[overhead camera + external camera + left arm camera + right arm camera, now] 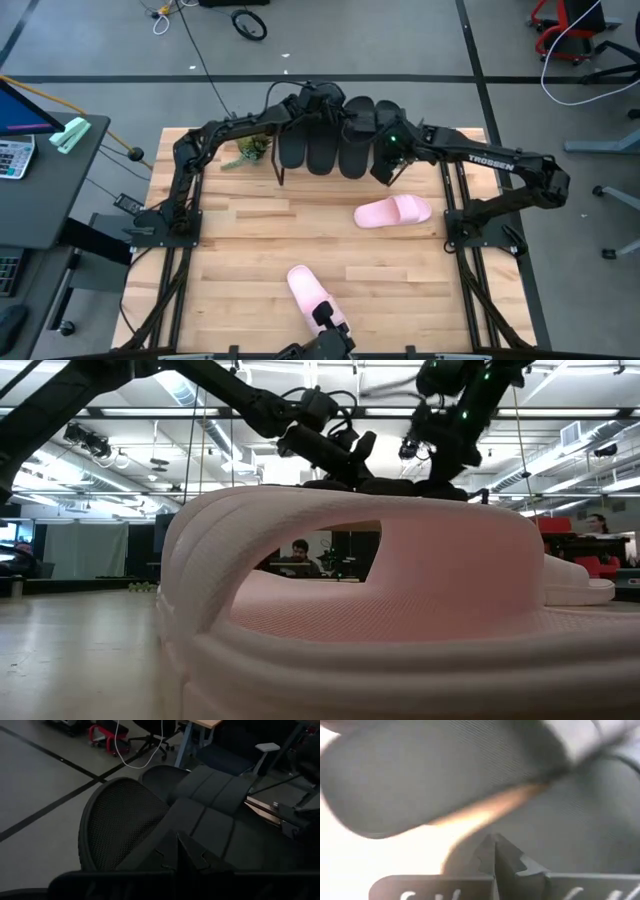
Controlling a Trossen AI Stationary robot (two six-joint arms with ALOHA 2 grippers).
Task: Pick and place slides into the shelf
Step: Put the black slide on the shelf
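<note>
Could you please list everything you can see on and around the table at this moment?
Black slides: four, black, side by side on the shelf at the table's far edge.
Pink slides: two, pale pink; one right of centre, one at the near edge.
Shelf: one, thin black legs, under the black slides.
Plant: one, green, left of the shelf.
Table: one, light wood.
Calculator: one, on the side desk.
Left gripper: shut, over the black slides.
Right gripper: shut, at the rightmost black slide.

Black slides (pixel 327 140) mesh-textured; pink slides (pixel 393 212) finely ribbed; light wood table (pixel 250 250).
</note>
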